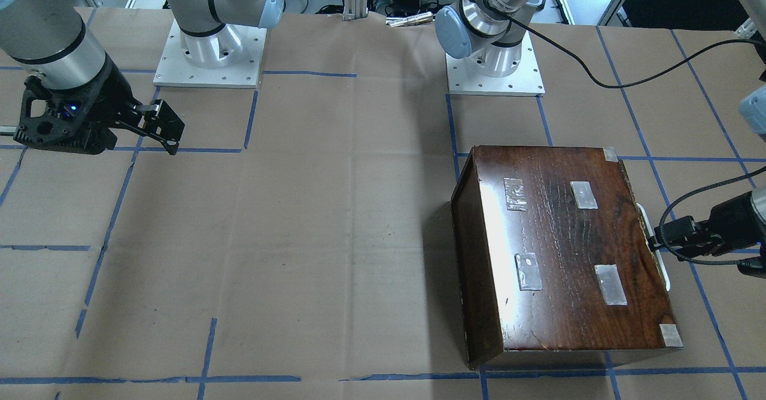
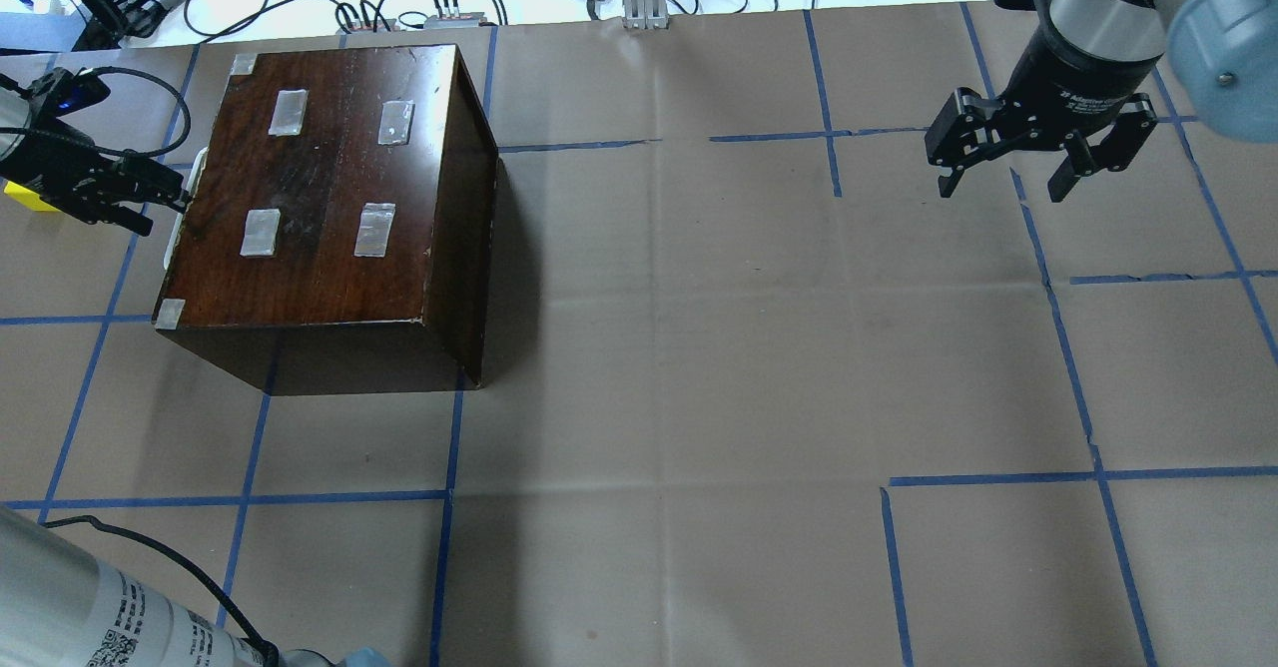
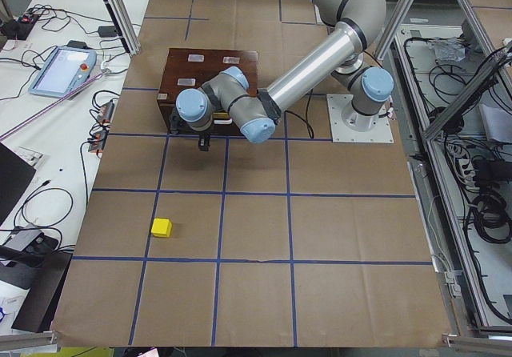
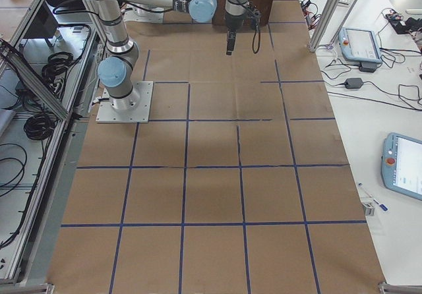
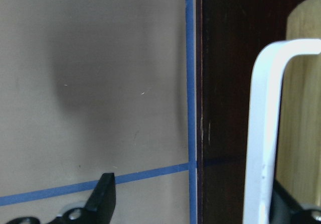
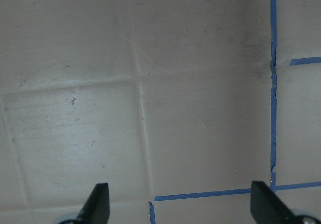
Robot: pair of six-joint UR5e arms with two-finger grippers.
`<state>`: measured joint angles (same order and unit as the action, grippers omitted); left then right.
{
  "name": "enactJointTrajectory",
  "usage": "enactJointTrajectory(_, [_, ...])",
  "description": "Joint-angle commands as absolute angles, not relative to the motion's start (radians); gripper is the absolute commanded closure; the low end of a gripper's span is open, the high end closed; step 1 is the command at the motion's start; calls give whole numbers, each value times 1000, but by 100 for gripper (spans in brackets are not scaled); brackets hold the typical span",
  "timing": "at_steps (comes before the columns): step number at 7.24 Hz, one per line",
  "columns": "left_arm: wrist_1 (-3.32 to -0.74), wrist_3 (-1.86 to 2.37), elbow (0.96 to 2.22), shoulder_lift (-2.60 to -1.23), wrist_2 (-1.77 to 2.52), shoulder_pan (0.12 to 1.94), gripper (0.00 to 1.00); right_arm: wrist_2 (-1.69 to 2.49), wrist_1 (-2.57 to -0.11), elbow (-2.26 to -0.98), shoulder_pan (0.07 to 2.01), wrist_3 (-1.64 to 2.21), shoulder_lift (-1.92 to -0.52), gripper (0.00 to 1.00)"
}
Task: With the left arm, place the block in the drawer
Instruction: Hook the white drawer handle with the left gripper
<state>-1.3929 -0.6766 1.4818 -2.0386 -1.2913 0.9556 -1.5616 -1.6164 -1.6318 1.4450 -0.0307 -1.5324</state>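
Note:
The yellow block (image 3: 162, 227) lies on the paper well away from the box, and in the overhead view (image 2: 22, 195) it peeks out behind my left wrist. The dark-brown box (image 2: 329, 178) stands with its drawer (image 5: 225, 83) shut. Only the drawer's dark front shows, with the half-round notch and a white handle (image 5: 263, 133). My left gripper (image 5: 198, 204) is open and empty at that front, with the handle between its fingers, close to the right finger (image 5: 288, 206). It also shows in the overhead view (image 2: 150, 203). My right gripper (image 2: 1008, 173) is open and empty, far from the box.
Brown paper with blue tape lines covers the table (image 2: 699, 347). The two arm bases (image 1: 209, 52) stand on white plates at the robot's side. A loose black cable (image 1: 598, 76) runs along the left arm. Tablets and cables lie on the side benches (image 3: 60, 69).

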Motion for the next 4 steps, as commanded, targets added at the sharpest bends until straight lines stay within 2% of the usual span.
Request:
enactJointTrajectory(1, [-1381,-680,1476,-2040,-1293,948,1,-1562,-1617,-1631,1445,-31,-1532,0])
enactJointTrajectory(4, [-1368,-684,1473,-2040,-1330,934,1,-1562,-1617,-1632,1445,-31,-1532,0])
